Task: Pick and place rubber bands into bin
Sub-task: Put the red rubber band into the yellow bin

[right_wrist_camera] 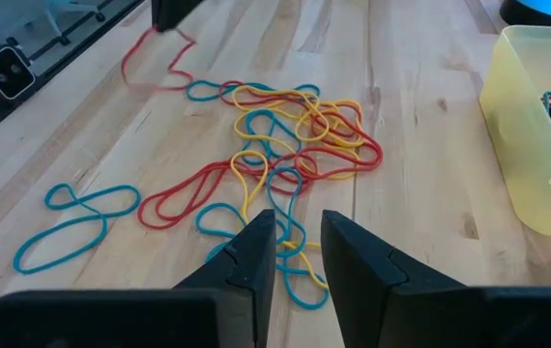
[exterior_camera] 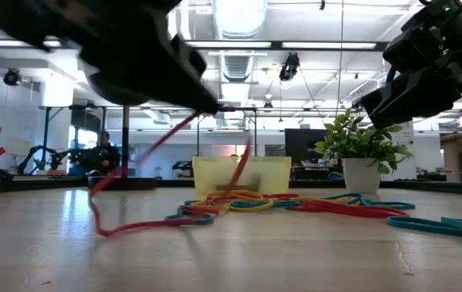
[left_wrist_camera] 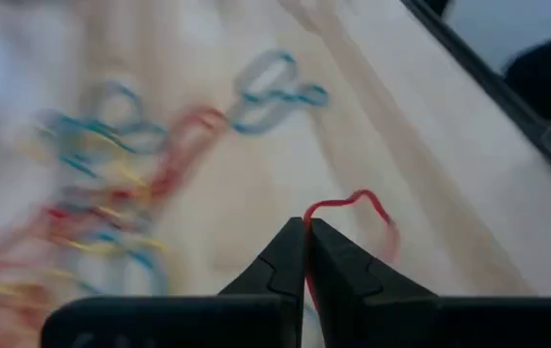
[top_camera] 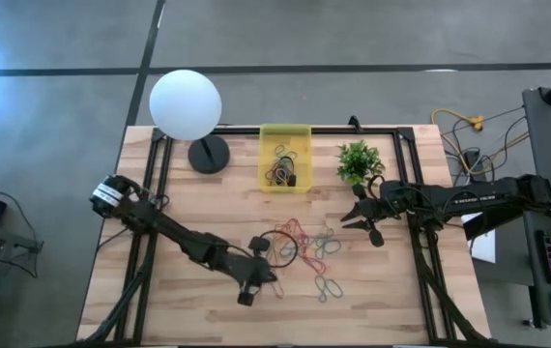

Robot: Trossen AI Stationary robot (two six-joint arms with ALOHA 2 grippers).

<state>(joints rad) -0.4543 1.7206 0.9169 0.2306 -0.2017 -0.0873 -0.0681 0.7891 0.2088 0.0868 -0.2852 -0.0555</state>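
Now red rubber band [exterior_camera: 134,174] dangles off table, pinched in your left gripper [left_wrist_camera: 305,237]. Other rubber bands [right_wrist_camera: 275,155] lie tangled mid-table; some already in yellow bin [top_camera: 284,136] at far edge. Your right gripper [right_wrist_camera: 300,246] hangs near pile, fingers slightly apart, holding nothing.

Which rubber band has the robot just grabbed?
Start at the yellow bin, then look toward the tangled pile of bands on the table. At its left edge, the left gripper pinches one red band, the only one lifted off the wood.
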